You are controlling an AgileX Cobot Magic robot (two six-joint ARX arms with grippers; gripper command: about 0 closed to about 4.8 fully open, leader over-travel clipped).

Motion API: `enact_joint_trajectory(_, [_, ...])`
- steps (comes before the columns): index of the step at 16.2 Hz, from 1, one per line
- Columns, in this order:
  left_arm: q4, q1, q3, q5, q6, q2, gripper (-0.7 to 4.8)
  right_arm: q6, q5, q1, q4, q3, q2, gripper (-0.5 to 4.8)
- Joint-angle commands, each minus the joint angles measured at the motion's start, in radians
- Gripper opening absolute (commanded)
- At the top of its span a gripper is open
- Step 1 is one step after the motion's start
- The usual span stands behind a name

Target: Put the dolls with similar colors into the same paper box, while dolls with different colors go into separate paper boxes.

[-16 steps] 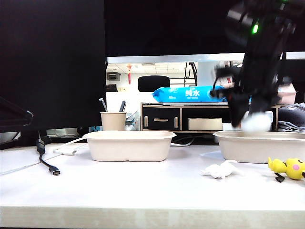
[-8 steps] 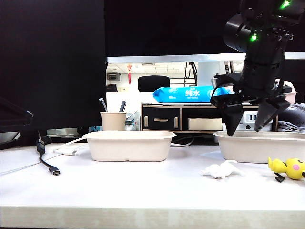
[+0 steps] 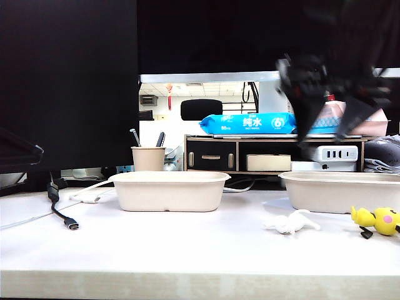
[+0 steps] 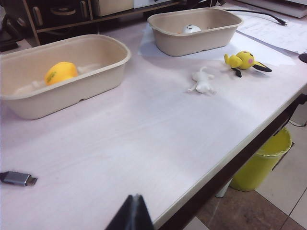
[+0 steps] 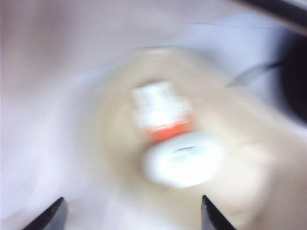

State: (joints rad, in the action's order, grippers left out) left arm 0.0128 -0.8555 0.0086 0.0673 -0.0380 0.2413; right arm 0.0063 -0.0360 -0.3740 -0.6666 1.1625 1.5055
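Two beige paper boxes stand on the table, the left box (image 3: 169,194) and the right box (image 3: 337,197). The left box (image 4: 86,86) holds the yellow duck (image 4: 61,72). In the right box (image 4: 201,43) lies the white egg-shaped doll (image 4: 191,28) (image 5: 182,163). A small white limbed figure (image 3: 290,223) (image 4: 202,81) and a yellow figure with a pink cheek (image 3: 378,220) (image 4: 243,60) lie on the table in front of the right box. My right gripper (image 3: 323,139) (image 5: 132,203) hangs open and empty above the right box, blurred. My left gripper (image 4: 135,199) is shut over the table's near edge.
A tan cup with pens (image 3: 148,157) stands behind the left box. A black cable with a USB plug (image 3: 70,224) (image 4: 17,178) lies at the left. A yellow bin (image 4: 264,163) stands on the floor beside the table. A blurred white-and-orange shape (image 5: 160,112) shows beside the egg doll.
The right gripper held the white egg doll over the right box, opened and let it drop in. It has since risen higher. The left arm has not moved.
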Motion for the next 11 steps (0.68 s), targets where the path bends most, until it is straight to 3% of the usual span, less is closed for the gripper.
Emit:
enact_joint_trajectory(1, [-0.008, 0.0, 0.001, 0.0, 0.003, 0.0, -0.06, -0.008, 0.096, -0.048, -0.082, -0.01, -0.001, 3.56])
enact_joint_trajectory(3, [-0.007, 0.0, 0.001, -0.001, 0.003, -0.001, -0.06, -0.033, 0.129, -0.063, -0.104, -0.022, 0.001, 3.56])
enact_joint_trajectory(6, [-0.007, 0.0, 0.001, -0.001, 0.003, -0.002, -0.06, -0.226, 0.178, -0.074, -0.243, -0.022, 0.001, 3.57])
enact_joint_trajectory(9, [-0.007, 0.0, 0.001, -0.001, 0.003, -0.003, -0.05, -0.401, 0.188, -0.074, -0.28, -0.023, 0.001, 3.61])
enact_joint_trajectory(11, [-0.007, 0.0, 0.001, -0.001, 0.003, -0.003, -0.06, -0.542, 0.189, -0.074, -0.277, -0.023, 0.005, 4.29])
